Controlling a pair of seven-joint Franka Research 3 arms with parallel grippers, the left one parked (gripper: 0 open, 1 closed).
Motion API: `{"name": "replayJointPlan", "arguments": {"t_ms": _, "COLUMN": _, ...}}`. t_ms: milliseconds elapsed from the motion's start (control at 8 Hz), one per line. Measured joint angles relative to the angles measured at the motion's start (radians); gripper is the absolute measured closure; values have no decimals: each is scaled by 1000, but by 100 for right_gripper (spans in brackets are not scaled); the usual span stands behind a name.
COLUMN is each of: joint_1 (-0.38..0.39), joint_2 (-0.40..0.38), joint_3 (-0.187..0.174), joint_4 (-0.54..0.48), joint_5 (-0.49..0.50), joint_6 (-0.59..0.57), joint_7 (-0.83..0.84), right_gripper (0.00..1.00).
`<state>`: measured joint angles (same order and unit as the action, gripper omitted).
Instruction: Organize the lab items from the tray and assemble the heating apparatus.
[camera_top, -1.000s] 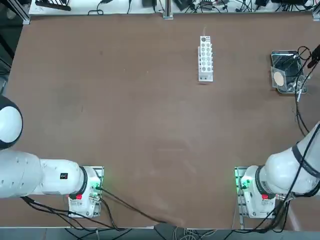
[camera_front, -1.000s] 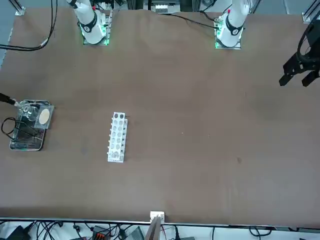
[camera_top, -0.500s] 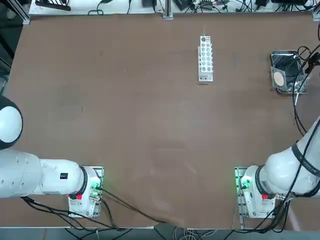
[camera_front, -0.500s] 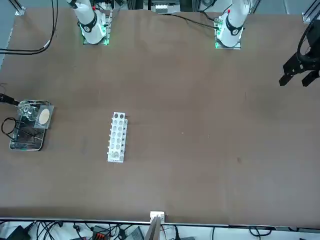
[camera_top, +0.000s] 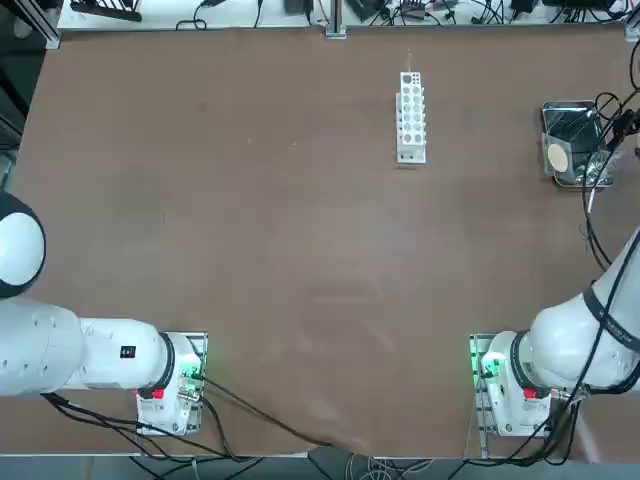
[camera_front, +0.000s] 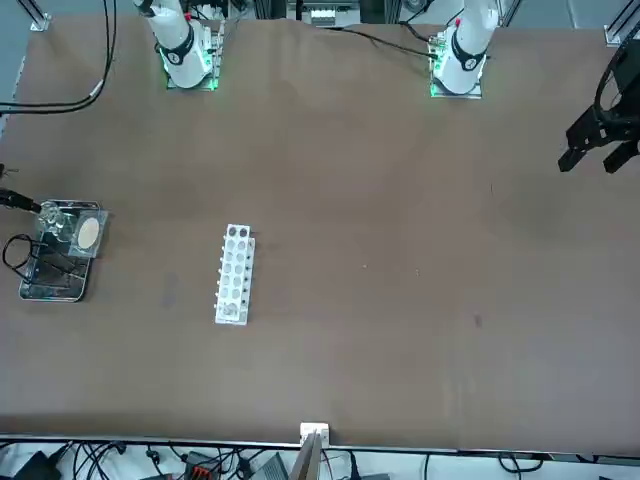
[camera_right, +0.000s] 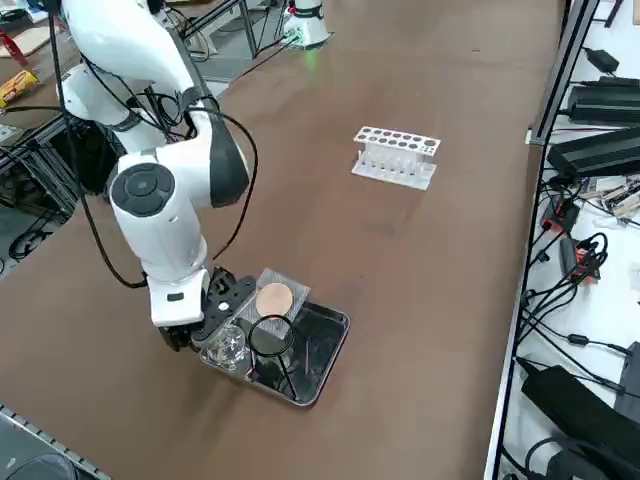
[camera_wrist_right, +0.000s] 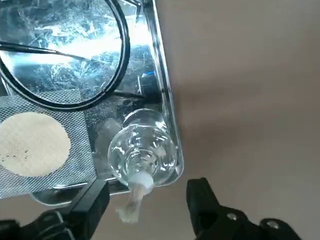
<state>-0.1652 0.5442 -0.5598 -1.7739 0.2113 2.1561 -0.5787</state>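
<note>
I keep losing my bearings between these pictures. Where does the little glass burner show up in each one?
Top view: glass burner at the far right, on the near corner of the metal tray.
Front view: far left, in the tray's far end.
Right side view: lower middle, beside the right gripper.
Right wrist view: centre bottom, lying just ahead of the open gripper.
Shared landmark: the mesh's tan round centre next to it.

Count: one metal tray (camera_right: 335, 340), one glass burner (camera_wrist_right: 142, 150), one wire stand (camera_wrist_right: 65, 55), one square mesh (camera_wrist_right: 42, 145) with tan centre, one white tube rack (camera_top: 411, 116). Tubes in tray: can't tell.
</note>
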Motion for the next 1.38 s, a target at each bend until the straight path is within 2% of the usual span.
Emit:
{"name": "replayJointPlan", "arguments": {"t_ms": 875, "joint_1": 0, "joint_2": 28, "joint_3": 1, "joint_4": 0, "joint_5": 7, "joint_6": 22, "joint_7": 0, "right_gripper": 18}}
{"name": "replayJointPlan", "arguments": {"t_ms": 1375, "joint_1": 3, "joint_2": 31, "joint_3": 2, "joint_4": 0, "joint_5": 12, "joint_6": 23, "joint_7": 1, "right_gripper": 29}}
